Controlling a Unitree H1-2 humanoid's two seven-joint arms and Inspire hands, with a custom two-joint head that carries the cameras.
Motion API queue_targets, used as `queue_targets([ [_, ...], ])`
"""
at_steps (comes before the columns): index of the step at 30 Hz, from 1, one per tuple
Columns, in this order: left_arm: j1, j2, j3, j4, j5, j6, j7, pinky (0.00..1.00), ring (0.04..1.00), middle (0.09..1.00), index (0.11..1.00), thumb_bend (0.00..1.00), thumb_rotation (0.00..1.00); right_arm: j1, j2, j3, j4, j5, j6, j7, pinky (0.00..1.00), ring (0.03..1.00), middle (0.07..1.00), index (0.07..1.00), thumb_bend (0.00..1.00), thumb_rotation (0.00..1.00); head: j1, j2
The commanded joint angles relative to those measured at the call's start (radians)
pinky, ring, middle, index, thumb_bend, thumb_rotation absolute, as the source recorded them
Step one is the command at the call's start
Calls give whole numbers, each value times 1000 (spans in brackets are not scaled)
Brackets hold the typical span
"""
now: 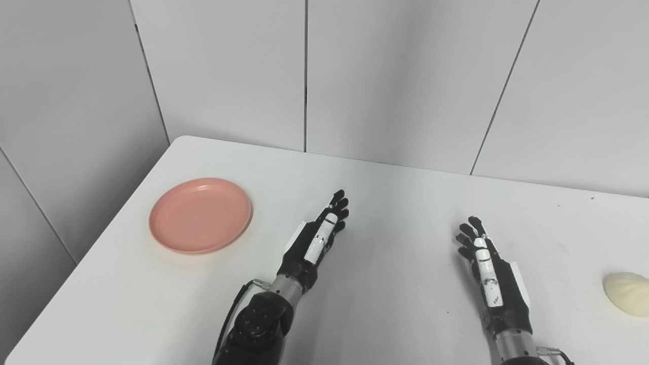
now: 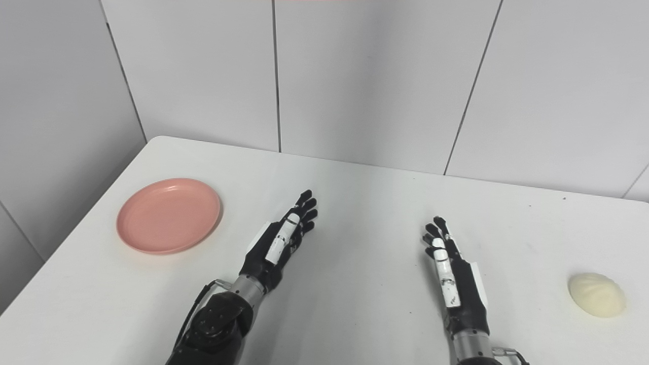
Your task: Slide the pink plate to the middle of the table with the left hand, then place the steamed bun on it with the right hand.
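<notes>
The white surface (image 1: 385, 284) carries everything, and nothing on it has been brought to the middle yet, so the plate slide looks like the step in hand. The pink plate (image 1: 201, 215) lies on the left side of the surface, close to its left edge and a little farther away than the hands; being round, it has no long axis to line up with. The left hand (image 1: 318, 238) hovers near the middle, empty, fingers extended and apart, pointing away and slightly right, with the plate to its left and a touch beyond it, clearly apart from it. That makes the left hand much the nearer of the two to the plate. The right hand (image 2: 453, 268) is likewise empty with fingers stretched and apart, right of centre. The steamed bun (image 2: 597, 294) sits at the near right, to the right of that hand and apart from it.
</notes>
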Motion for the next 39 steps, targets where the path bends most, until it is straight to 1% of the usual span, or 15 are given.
queue_targets([
  [1, 52, -13, -18, 75, 23, 70, 7, 1000, 994, 1000, 1000, 409, 1000, 30, -12, -9, 29, 2, -35, 3, 927, 911, 923, 948, 230, 1000, -2, 1],
  [6, 50, -12, -19, 78, 23, 67, 11, 998, 994, 1000, 1000, 413, 1000, 32, -11, -8, 20, -6, -25, -3, 906, 903, 915, 938, 222, 1000, -2, 1],
  [9, 48, -12, -19, 81, 24, 64, 14, 998, 993, 1000, 1000, 414, 1000, 29, -11, -9, 25, -3, -32, -1, 908, 907, 919, 940, 210, 1000, -2, 0],
  [15, 37, -13, -11, 95, 19, 49, 21, 996, 994, 1000, 1000, 392, 1000, 22, -9, -9, 27, -4, -20, -4, 905, 904, 917, 938, 206, 1000, -3, -8],
  [20, 33, -13, -1, 83, 14, 39, 29, 998, 998, 1000, 1000, 406, 1000, 8, -10, -10, 61, -2, -48, -3, 903, 903, 918, 938, 201, 1000, 0, -15],
  [22, 37, -16, 1, 47, 12, 48, 31, 994, 996, 1000, 1000, 399, 1000, 4, -10, -11, 67, -1, -48, -2, 903, 902, 918, 938, 203, 1000, 1, -17],
  [27, 43, -26, 5, -93, 13, 94, 51, 995, 997, 1000, 1000, 385, 1000, -6, -13, -15, 85, 4, -53, 0, 904, 903, 919, 938, 204, 1000, 4, -24],
  [31, 41, -37, 13, -185, 12, 108, 68, 984, 988, 1000, 1000, 368, 1000, -15, -17, -17, 99, 8, -52, 4, 915, 911, 927, 945, 205, 1000, 7, -27],
  [33, 39, -43, 18, -234, 20, 119, 85, 975, 982, 994, 998, 399, 1000, -20, -18, -19, 108, 12, -57, 6, 916, 912, 928, 946, 206, 1000, 10, -30],
  [35, 34, -46, 24, -268, 29, 106, 101, 956, 966, 978, 987, 412, 1000, -23, -18, -20, 113, 12, -59, 4, 904, 903, 920, 938, 204, 1000, 13, -33],
  [37, 29, -45, 27, -298, 40, 104, 114, 952, 961, 975, 986, 420, 1000, -25, -18, -21, 114, 13, -59, 5, 903, 902, 919, 937, 200, 1000, 15, -35],
  [38, 24, -43, 31, -321, 44, 102, 121, 960, 964, 978, 989, 442, 1000, -26, -18, -22, 114, 15, -57, 5, 902, 901, 919, 938, 196, 1000, 18, -37],
  [39, 18, -42, 35, -343, 48, 103, 129, 949, 960, 977, 989, 438, 1000, -27, -19, -23, 116, 16, -57, 6, 906, 903, 921, 940, 188, 1000, 20, -37],
])
